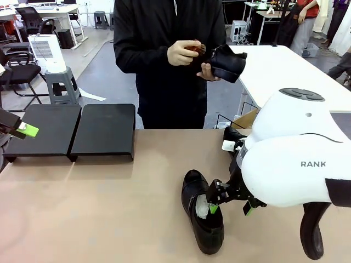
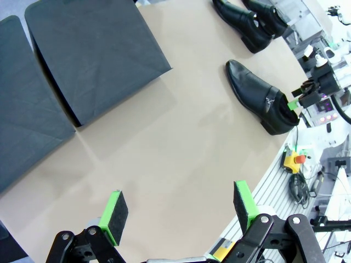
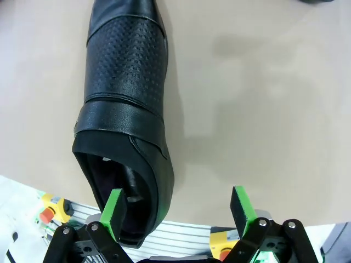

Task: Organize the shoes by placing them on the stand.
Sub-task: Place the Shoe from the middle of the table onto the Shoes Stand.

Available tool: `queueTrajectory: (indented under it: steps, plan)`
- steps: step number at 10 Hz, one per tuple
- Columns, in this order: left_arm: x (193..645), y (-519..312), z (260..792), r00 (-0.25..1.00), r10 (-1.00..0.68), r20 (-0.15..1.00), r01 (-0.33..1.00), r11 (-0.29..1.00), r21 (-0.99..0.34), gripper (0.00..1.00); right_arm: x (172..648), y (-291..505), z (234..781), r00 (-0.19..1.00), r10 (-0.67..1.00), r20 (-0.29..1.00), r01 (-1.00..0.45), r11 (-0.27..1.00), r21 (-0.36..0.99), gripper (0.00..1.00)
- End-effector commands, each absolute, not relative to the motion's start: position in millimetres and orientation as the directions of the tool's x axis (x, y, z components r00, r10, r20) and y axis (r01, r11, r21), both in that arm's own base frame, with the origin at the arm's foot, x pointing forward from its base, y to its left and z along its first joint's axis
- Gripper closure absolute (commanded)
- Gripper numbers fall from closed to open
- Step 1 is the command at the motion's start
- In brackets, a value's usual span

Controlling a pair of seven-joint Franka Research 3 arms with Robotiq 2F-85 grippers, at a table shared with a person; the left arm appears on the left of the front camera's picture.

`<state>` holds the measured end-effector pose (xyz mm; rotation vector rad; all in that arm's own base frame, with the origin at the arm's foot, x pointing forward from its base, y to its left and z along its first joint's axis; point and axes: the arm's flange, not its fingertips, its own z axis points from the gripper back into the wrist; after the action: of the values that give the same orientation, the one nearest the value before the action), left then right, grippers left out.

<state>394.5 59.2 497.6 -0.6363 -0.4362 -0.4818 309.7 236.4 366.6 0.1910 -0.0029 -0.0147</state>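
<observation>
- The stand (image 1: 104, 131) sat at the table's (image 1: 109, 208) far-left corner. Its two matte-black sections were side by side, with their sloped front edges facing the near side and their tops bare.
- A broad stretch of open tan tabletop lay between the stand and the near shoe (image 1: 193, 189), with nothing on it.
- The near shoe lay close to the table's near edge, right of the middle, with its toe toward the far side. It was glossy black with a perforated upper and a band across the instep, and white paper showed in the opening.
- The right gripper (image 1: 231, 207) stood at that shoe's heel end with its jaws wide. One green pad was over the opening and the other was outside the side wall, so the jaws straddled the wall without clamping it. Whether a pad touched the leather could not be told.
- The left gripper (image 2: 180, 211) hovered at the table's left edge, just in front of the stand, spread wide with nothing between its pads.
- Two more shoes (image 2: 241, 22) lay together toward the far-right corner, well apart from the stand.
- Across the far edge, a person held the fourth shoe (image 1: 227, 63) off the table in one hand (image 1: 207, 71) and a small reddish-brown brush (image 1: 193, 48) in the other.
</observation>
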Motion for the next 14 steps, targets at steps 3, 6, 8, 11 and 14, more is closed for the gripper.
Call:
queueTrajectory:
  steps: [3, 6, 8, 11, 14]
  plan:
    - [395.4, 59.6, 497.7, 0.791, -0.288, 0.54, 0.563, 0.687, -0.459, 0.0, 297.3, 216.3, 402.7, 0.994, 0.099, 0.036, -0.105, 0.97, 0.22, 0.0]
    - [375.7, 34.9, 504.2, 0.793, -0.304, 0.527, 0.578, 0.649, -0.495, 0.0, 293.5, 121.3, 480.1, 0.974, 0.081, 0.21, -0.106, 0.988, 0.11, 0.0]
    - [332.2, -17.9, 532.6, 0.792, -0.318, 0.522, 0.592, 0.611, -0.526, 0.0, 308.4, 64.9, 480.3, 0.985, -0.018, 0.169, 0.01, 0.999, 0.049, 0.0]
    - [310.8, -58.4, 549.4, 0.826, -0.323, 0.461, 0.545, 0.668, -0.508, 0.0, 341.8, 15.2, 456.2, 0.984, -0.163, 0.076, 0.158, 0.985, 0.074, 0.0]
    - [304.1, -67.1, 555.6, 0.811, -0.362, 0.461, 0.576, 0.634, -0.516, 0.0, 315.6, 31.3, 484.0, 0.984, -0.098, 0.151, 0.091, 0.995, 0.048, 0.0]
